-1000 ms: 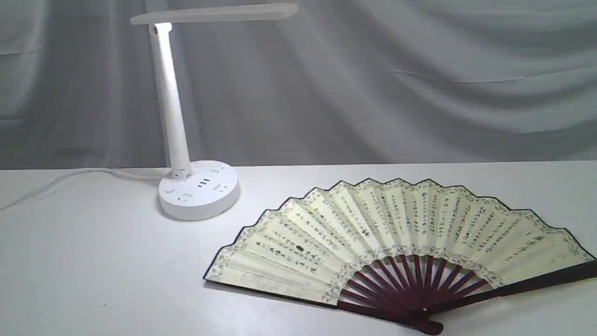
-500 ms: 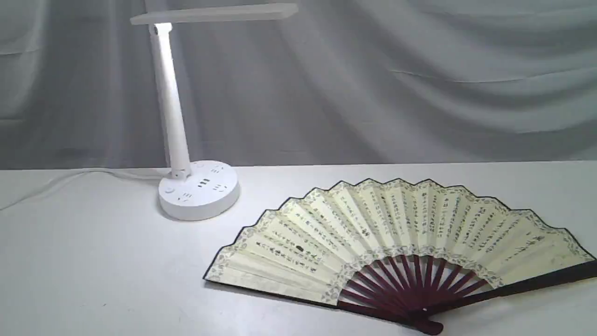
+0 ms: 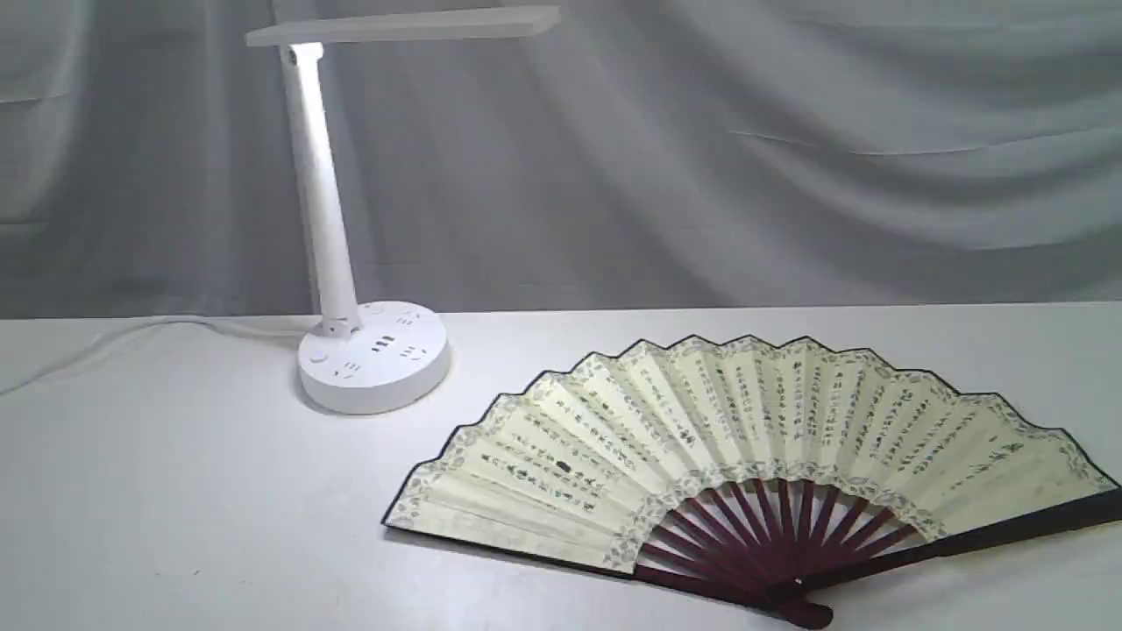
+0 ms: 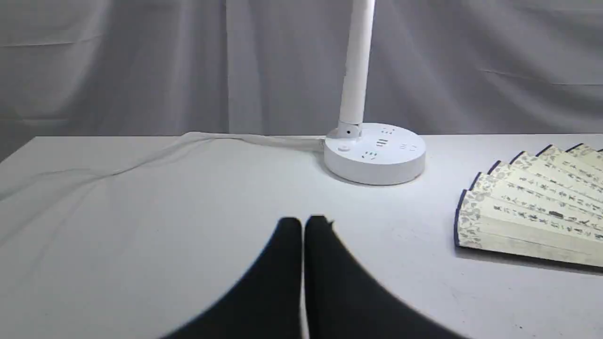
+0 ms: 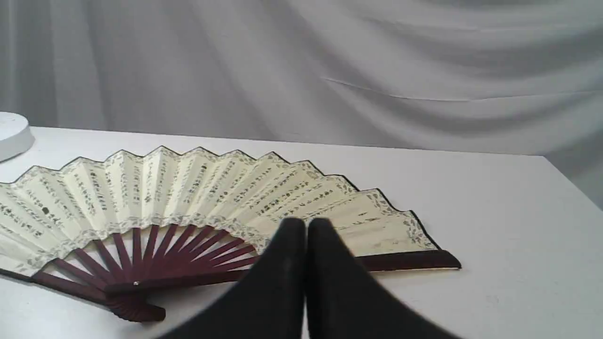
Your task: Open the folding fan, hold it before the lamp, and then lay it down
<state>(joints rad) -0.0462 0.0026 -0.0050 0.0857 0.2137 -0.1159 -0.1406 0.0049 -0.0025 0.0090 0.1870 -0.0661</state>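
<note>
The folding fan [image 3: 754, 438] lies fully spread and flat on the white table, cream leaf with black calligraphy, maroon ribs meeting near the front edge. It also shows in the right wrist view as the fan [image 5: 188, 197] and partly as the fan [image 4: 532, 207]. The white lamp [image 3: 351, 263] stands at the back left, its bar head overhead; its base [image 4: 374, 153] shows in the left wrist view. My left gripper [image 4: 304, 221] is shut with nothing held, away from the fan. My right gripper [image 5: 306, 223] is shut and empty, in front of the fan's right guard. Neither gripper appears in the exterior view.
A white cord [image 3: 131, 337] runs from the lamp base toward the table's left edge. Grey draped cloth [image 3: 789, 158] hangs behind the white table [image 3: 175, 508]. The table's right corner [image 5: 546, 160] shows in the right wrist view.
</note>
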